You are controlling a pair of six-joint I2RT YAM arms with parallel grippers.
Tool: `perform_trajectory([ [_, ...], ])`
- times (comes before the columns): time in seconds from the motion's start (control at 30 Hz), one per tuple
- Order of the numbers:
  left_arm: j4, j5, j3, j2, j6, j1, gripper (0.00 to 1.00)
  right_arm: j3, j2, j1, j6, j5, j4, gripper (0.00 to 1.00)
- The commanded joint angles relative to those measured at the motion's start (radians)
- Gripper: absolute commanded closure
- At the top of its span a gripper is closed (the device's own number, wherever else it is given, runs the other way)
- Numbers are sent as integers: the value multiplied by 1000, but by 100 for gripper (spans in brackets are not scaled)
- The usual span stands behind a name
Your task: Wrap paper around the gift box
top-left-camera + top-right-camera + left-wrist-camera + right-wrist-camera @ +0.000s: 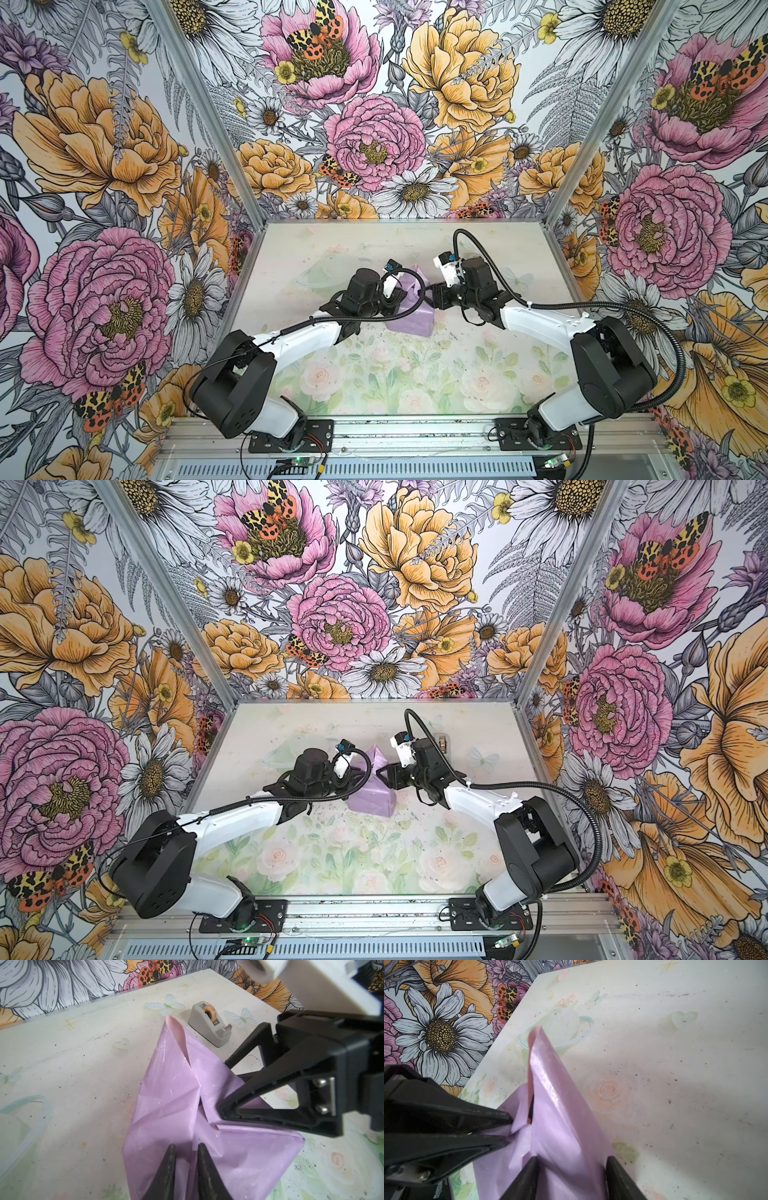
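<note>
Left wrist view, not right wrist, shows tape dispenser (209, 1024) near the paper (166, 1088).

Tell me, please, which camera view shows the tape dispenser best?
The left wrist view: the tape dispenser sits whole and unobstructed beyond the paper's raised tip, its orange roll visible. The top views give at most a small grey sliver behind the right arm. The right wrist view does not show it.

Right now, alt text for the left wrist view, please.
The left gripper pinches a fold of the lilac paper, whose pointed flap stands up; the right gripper straddles it. A grey tape dispenser sits beyond on the table.
</note>
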Motion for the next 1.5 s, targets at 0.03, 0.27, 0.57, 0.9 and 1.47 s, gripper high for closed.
perform_trajectory([
  [0.03, 17, 98, -15, 44, -34, 11, 82, -8, 26, 5, 43, -31, 49, 46],
  [0.27, 5, 114, -6, 72, -34, 11, 85, -1, 35, 7, 69, -22, 99, 44],
  [0.57, -23, 103, -1, 75, -31, 11, 86, 6, 62, 7, 90, -50, 157, 44],
  [0.9, -41, 103, 13, 93, -25, 8, 86, 21, 107, 7, 117, -91, 235, 44],
  [1.47, -58, 101, 26, 107, -20, 5, 88, 17, 140, -3, 150, -144, 312, 45],
])
